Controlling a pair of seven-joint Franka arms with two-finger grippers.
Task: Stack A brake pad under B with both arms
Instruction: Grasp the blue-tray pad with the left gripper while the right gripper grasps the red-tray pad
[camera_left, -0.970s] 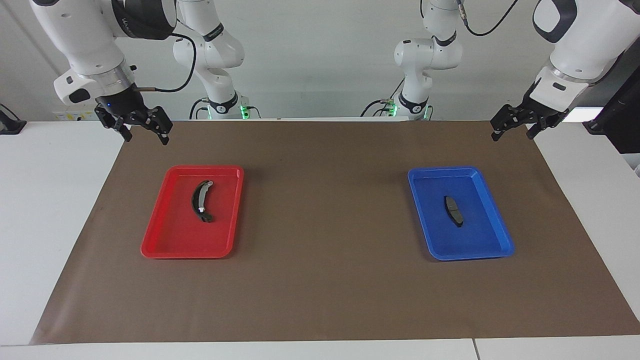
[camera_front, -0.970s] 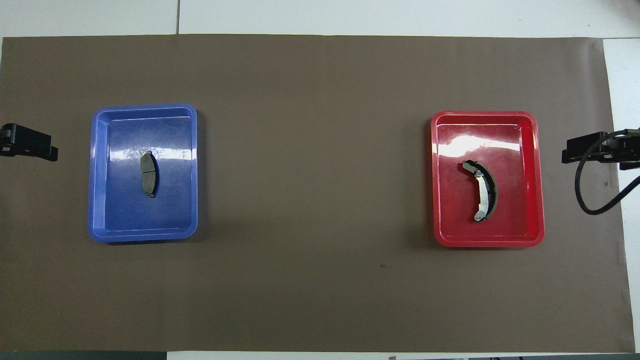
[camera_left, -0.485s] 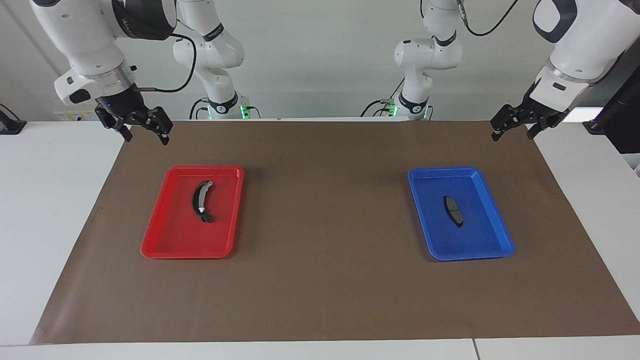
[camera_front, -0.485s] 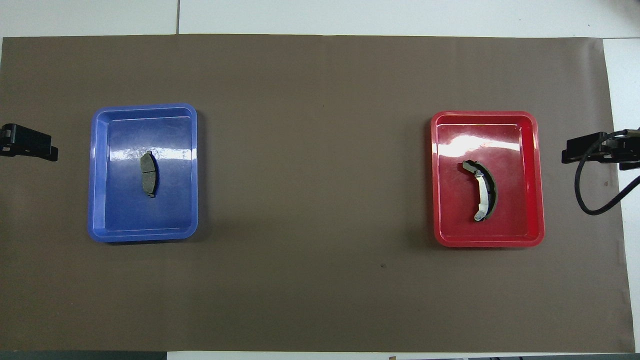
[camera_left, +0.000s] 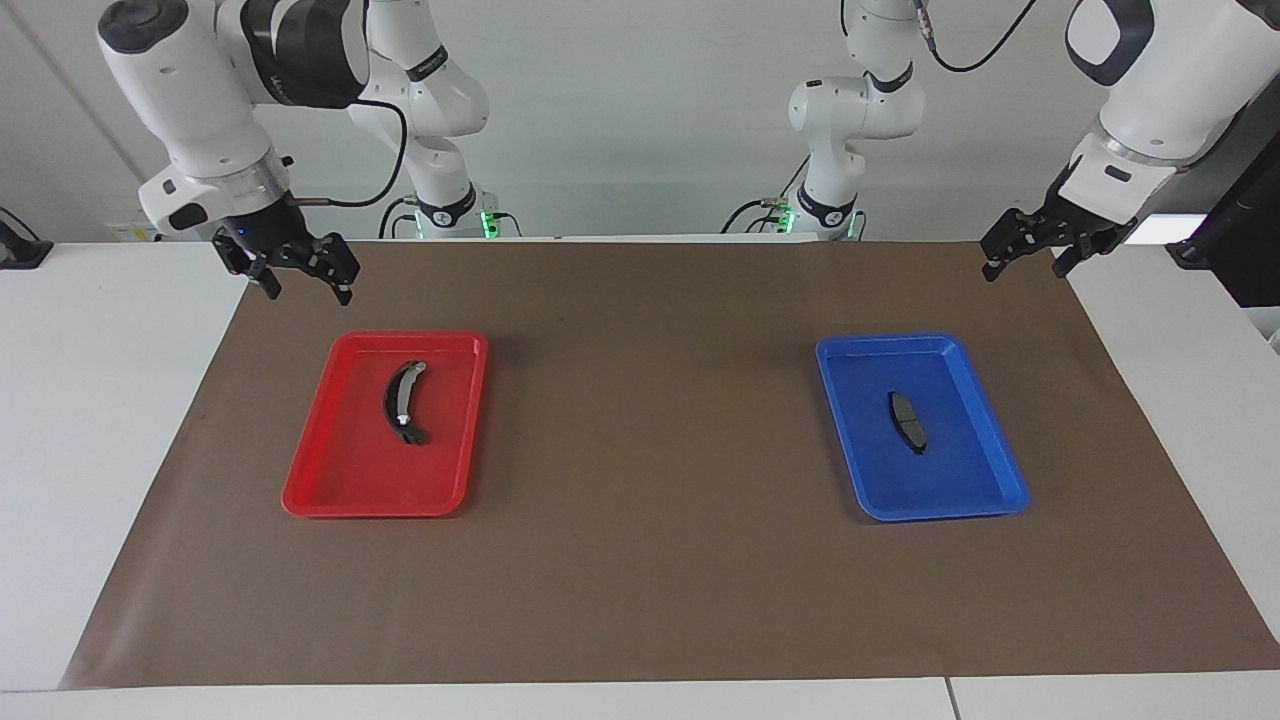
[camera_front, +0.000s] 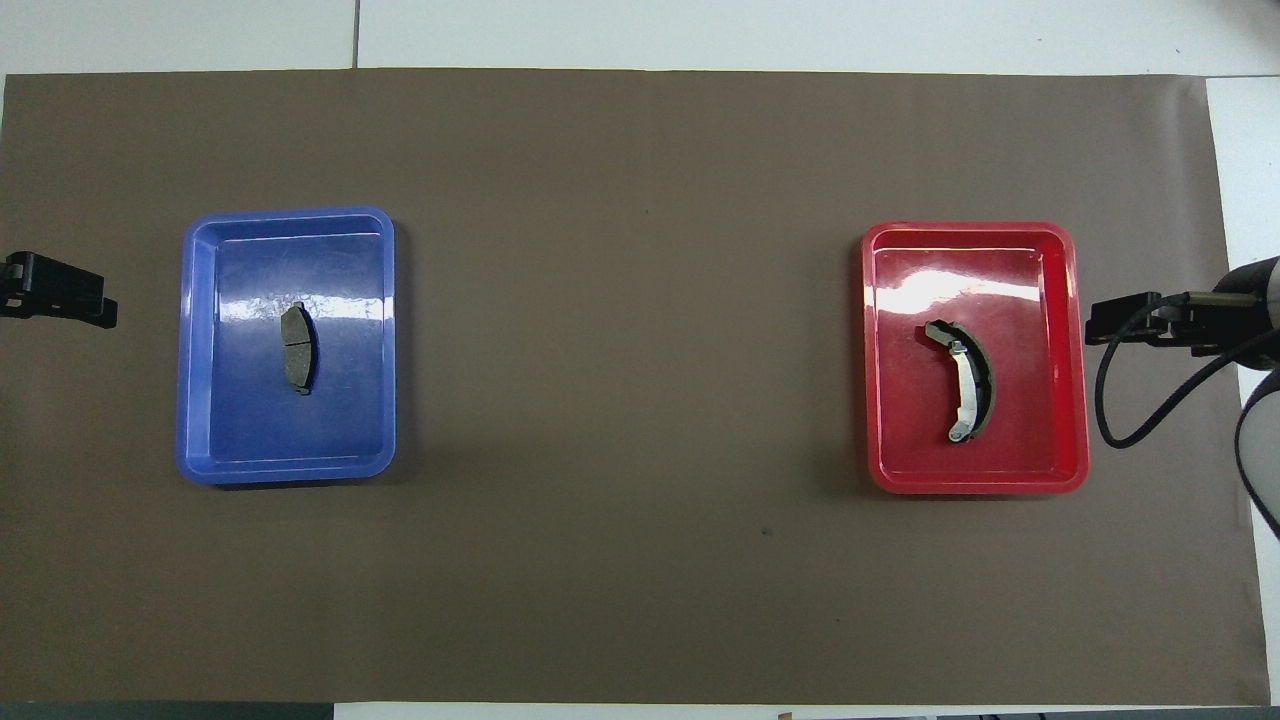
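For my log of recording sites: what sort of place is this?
Probably a robotics lab bench: two white arms, bare wall, a brown mat holding a red tray and a blue tray with brake parts.

White jointed arms, black cables, black end effectors.

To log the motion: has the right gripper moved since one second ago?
Yes. The right gripper has moved toward the red tray: in the overhead view its tip now lies closer to the tray's edge.
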